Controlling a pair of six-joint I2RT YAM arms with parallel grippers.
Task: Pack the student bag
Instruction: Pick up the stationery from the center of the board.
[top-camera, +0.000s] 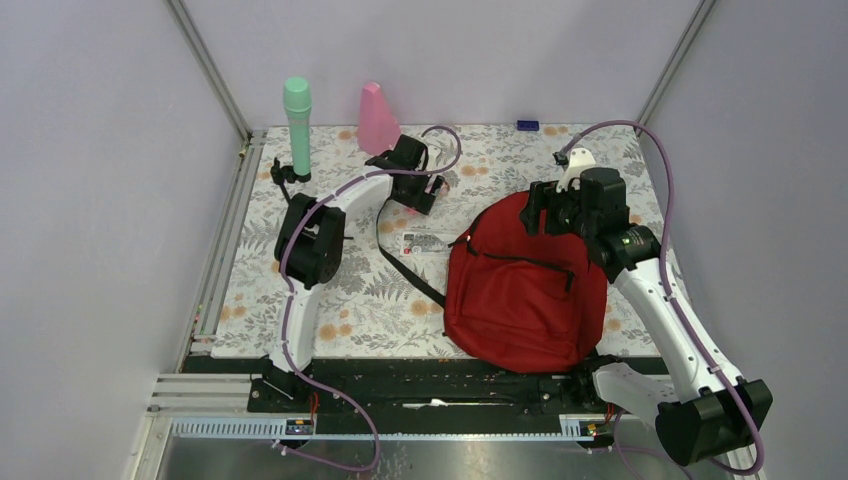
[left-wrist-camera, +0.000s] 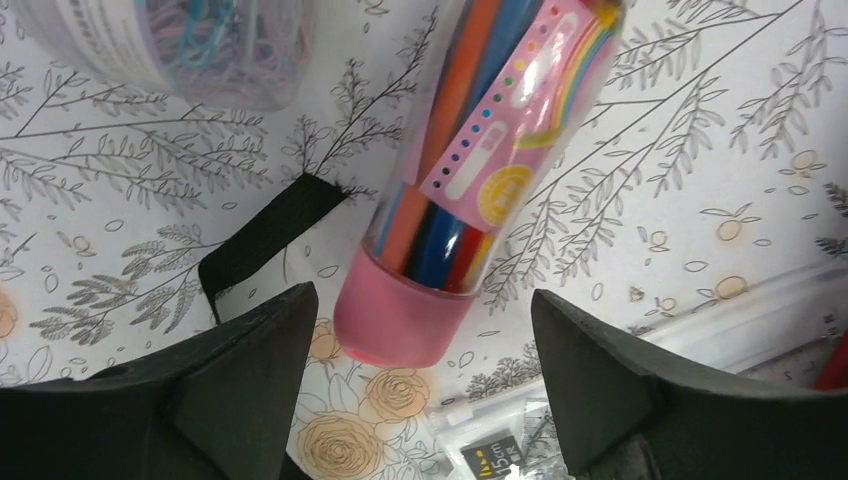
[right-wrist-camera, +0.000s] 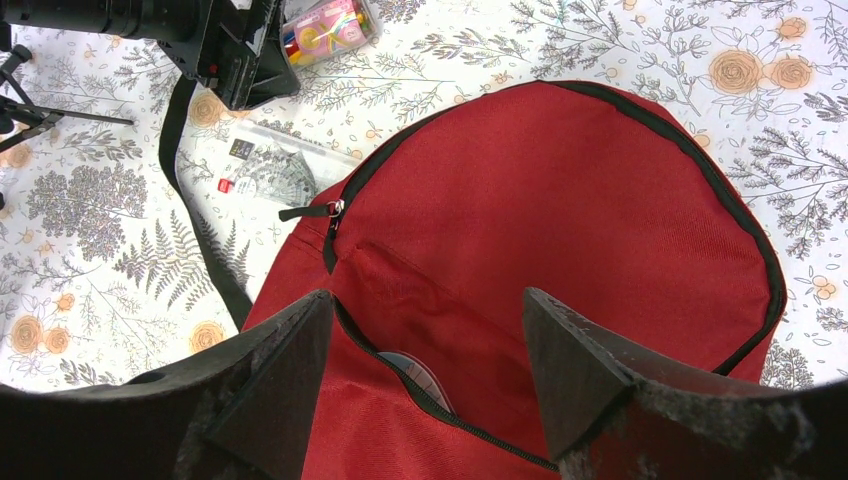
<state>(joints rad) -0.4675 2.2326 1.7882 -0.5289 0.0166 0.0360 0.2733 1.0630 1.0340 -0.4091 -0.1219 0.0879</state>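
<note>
left fingers (left-wrist-camera: 285, 345) apart over pen tube (left-wrist-camera: 470, 170); right fingers (right-wrist-camera: 300, 350) over bag (right-wrist-camera: 560, 190)

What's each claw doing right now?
Left claw: open, holding nothing, over the pink pen tube.
Right claw: open, holding nothing, over the red backpack.

Robot lab test cell: plain lilac wall panels (top-camera: 90, 200), metal frame posts (top-camera: 212, 72) at far corners, left arm (top-camera: 310, 240) and right arm (top-camera: 660, 300) bolted to near-edge rail (top-camera: 430, 385), floral-covered table (top-camera: 370, 300).
</note>
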